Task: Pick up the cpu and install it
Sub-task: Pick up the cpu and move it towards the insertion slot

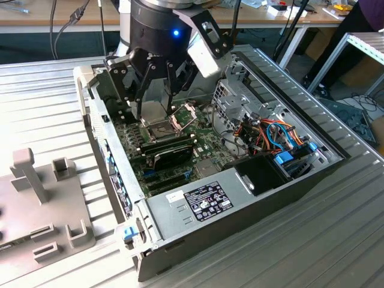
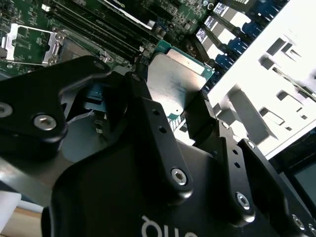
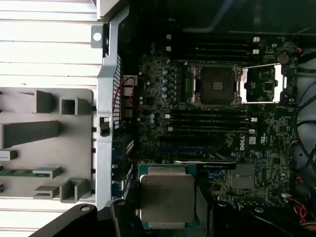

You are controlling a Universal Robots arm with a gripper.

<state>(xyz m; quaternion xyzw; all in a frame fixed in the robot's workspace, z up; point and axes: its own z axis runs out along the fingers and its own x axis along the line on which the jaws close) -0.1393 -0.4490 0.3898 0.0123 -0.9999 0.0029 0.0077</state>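
The cpu (image 3: 166, 200), a small square chip with a silvery metal top, sits between my gripper's (image 3: 165, 219) two black fingers (image 2: 148, 106) in both wrist views. The gripper (image 2: 174, 106) is shut on the cpu (image 2: 175, 79) by two opposite edges. In the exterior view the gripper (image 1: 153, 99) hangs inside the open computer case, just above the green motherboard (image 1: 207, 144). The dark square socket (image 3: 216, 85) lies uncovered and bare, its hinged metal frame (image 3: 264, 84) swung open beside it. The cpu is held above the board, some way from the socket (image 1: 161, 127).
A grey fixture plate (image 1: 36, 204) with upright blocks lies outside the case at the exterior view's left. A black oblong module (image 1: 171, 151) sits near the socket. The power supply (image 1: 204, 201), a drive cage (image 1: 231, 102) and a cable bundle (image 1: 276, 135) crowd the case.
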